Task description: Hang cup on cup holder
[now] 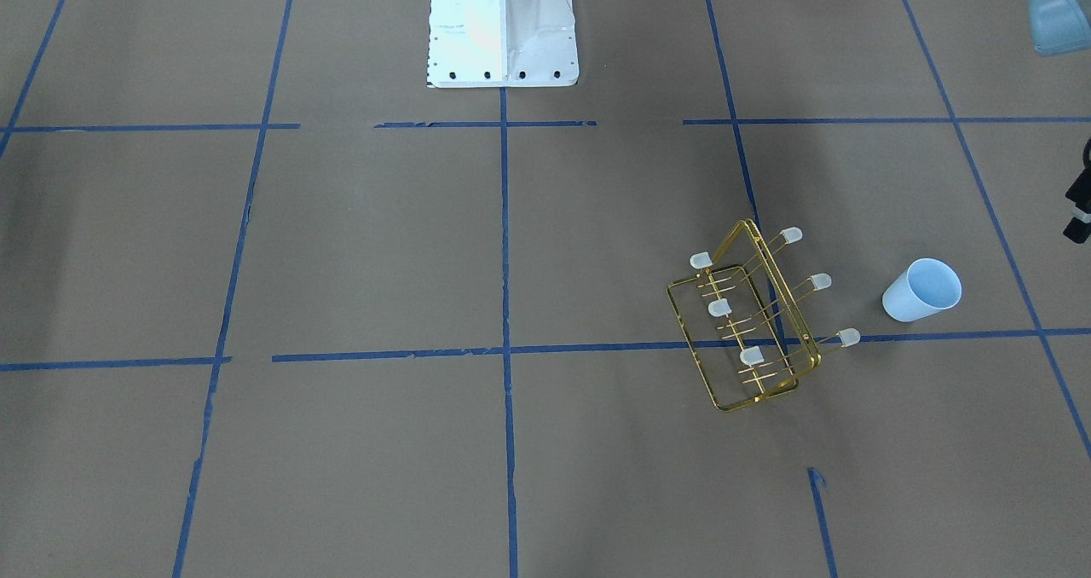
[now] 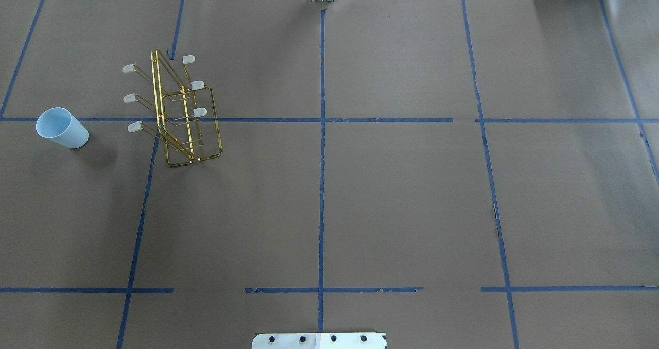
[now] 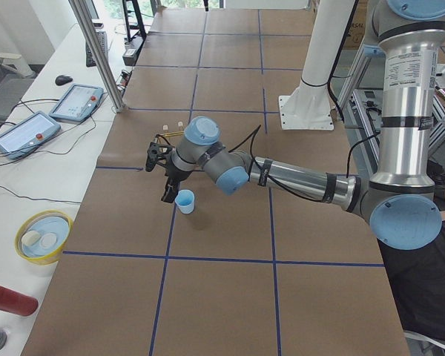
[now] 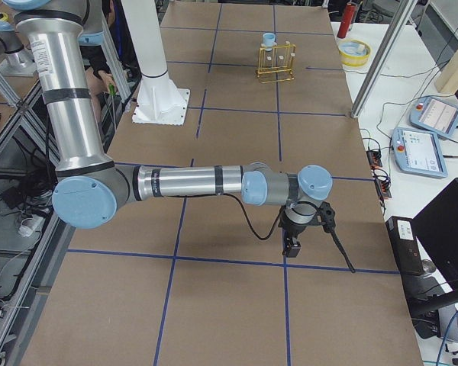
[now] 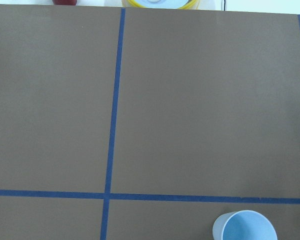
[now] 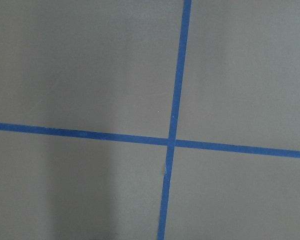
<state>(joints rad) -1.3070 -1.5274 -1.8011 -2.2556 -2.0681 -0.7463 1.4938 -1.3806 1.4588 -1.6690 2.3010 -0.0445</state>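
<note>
The pale blue cup [image 1: 922,290] stands upright, mouth up, on the brown table to the robot's left [image 2: 62,127]. The gold wire cup holder [image 1: 750,322] stands beside it, toward the table's middle [image 2: 175,112], with all of its white-capped prongs bare. My left gripper [image 3: 167,194] hovers close beside and above the cup [image 3: 185,201]; it is open. The left wrist view shows the cup's rim [image 5: 245,227] at its bottom edge. My right gripper [image 4: 290,245] hangs over the table's far right end; it is open.
The white robot base [image 1: 503,28] stands at the table's near-robot edge. A yellow bowl [image 3: 43,236] and a red cylinder [image 3: 11,299] lie off the table's edge beyond the cup. A metal post [image 3: 100,55] and teach pendants [image 3: 74,101] stand on the operators' side.
</note>
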